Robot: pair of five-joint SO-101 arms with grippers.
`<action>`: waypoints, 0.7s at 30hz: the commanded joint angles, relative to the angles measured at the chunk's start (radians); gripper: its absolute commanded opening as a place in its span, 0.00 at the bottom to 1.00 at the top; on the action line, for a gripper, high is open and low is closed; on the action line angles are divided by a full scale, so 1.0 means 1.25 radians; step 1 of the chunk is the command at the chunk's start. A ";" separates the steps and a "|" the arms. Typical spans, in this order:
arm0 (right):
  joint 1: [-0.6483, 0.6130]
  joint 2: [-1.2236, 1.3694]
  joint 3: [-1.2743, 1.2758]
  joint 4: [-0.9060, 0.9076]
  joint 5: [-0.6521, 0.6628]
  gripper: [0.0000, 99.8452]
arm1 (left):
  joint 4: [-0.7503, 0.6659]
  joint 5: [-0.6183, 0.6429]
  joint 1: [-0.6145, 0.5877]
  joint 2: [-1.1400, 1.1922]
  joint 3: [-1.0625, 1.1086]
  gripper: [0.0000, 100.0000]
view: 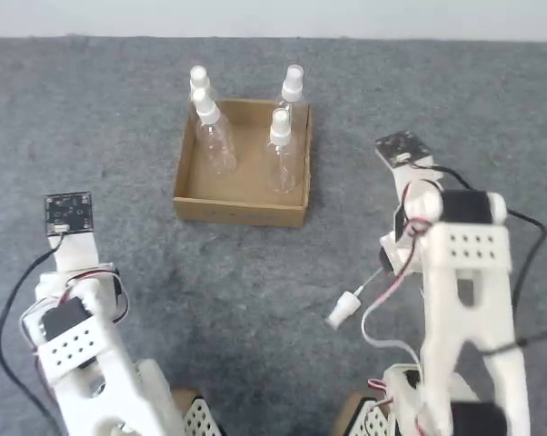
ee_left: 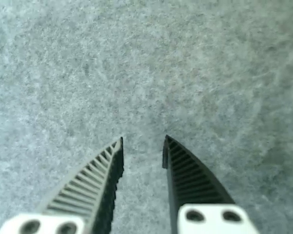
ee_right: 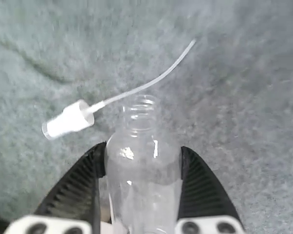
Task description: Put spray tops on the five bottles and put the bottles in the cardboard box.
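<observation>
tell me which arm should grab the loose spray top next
Left, most likely. The right gripper is shut on the uncapped bottle, so it's busy. The left gripper is open and empty over bare carpet, free to fetch the spray top lying next to that bottle.

Grey felt-like cloth (view: 119, 109) covers the table.

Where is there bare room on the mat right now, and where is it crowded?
Free: the mat between the box front and the two arms, and the stretch left of the box past the open left gripper. Crowded: the box, with four capped bottles, and around the right gripper, which holds a bottle beside the loose spray top.
</observation>
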 commanded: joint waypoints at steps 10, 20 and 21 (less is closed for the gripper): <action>0.018 -0.257 0.026 -0.112 -0.095 0.02 | -0.021 0.002 0.131 -0.025 0.028 0.12; 0.018 -0.422 0.230 -0.323 -0.189 0.02 | -0.017 0.000 0.140 -0.025 0.044 0.12; 0.018 -0.440 0.257 -0.347 -0.189 0.02 | -0.017 0.000 0.140 -0.025 0.045 0.12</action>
